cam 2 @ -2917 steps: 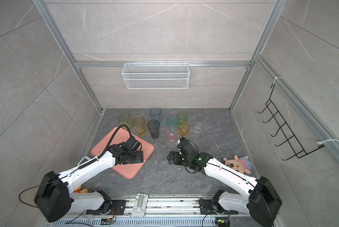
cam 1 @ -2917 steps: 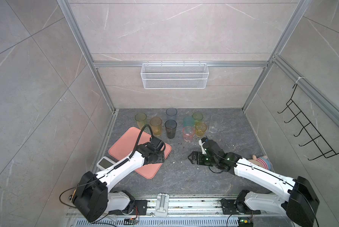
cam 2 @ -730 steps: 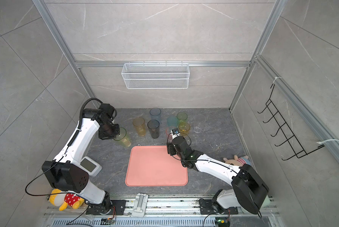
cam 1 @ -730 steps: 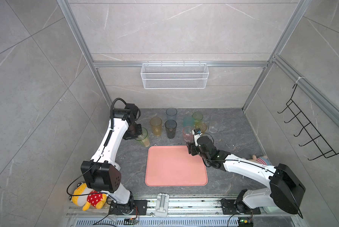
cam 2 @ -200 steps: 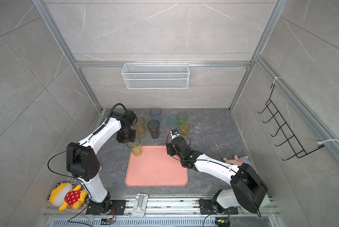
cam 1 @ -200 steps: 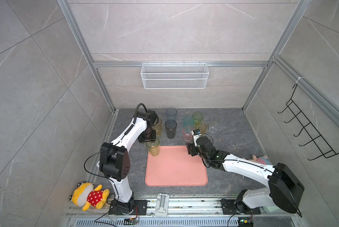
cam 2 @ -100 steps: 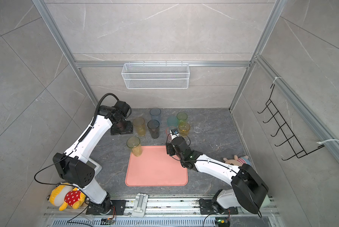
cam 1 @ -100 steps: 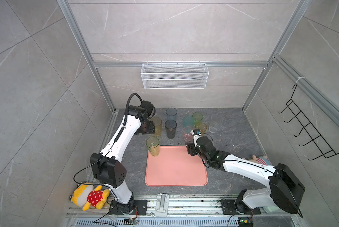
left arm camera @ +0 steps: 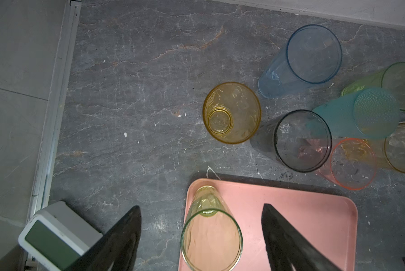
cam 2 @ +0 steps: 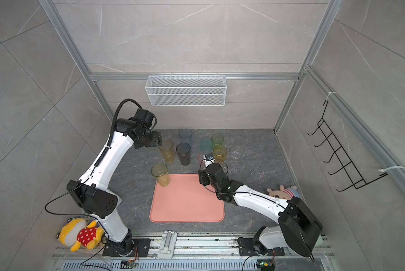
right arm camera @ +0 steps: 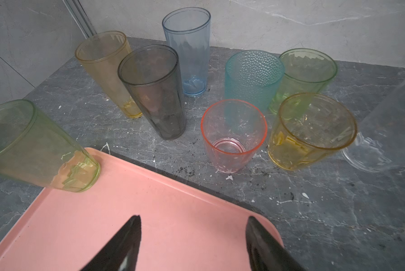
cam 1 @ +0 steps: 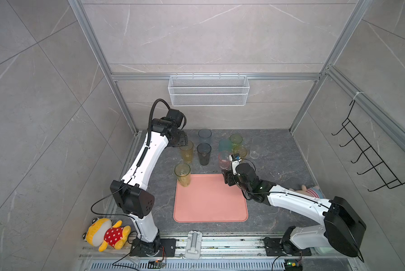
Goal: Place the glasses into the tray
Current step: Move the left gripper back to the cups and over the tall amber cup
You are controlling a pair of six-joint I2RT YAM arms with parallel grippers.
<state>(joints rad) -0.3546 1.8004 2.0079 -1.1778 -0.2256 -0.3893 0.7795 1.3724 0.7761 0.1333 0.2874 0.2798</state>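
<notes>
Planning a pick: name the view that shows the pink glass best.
Right wrist view: the pink glass stands whole, close and unobstructed. Left wrist shows it from above, overlapped by the grey glass. In both top views it is small.

The tray (cam 1: 211,201) lies open save the yellow-green glass (cam 1: 183,174) at one corner.

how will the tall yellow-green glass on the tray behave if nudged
Tall with a narrow base, the yellow-green glass probably tips easily. It stands at the tray corner, so a push may topple it off.
</notes>
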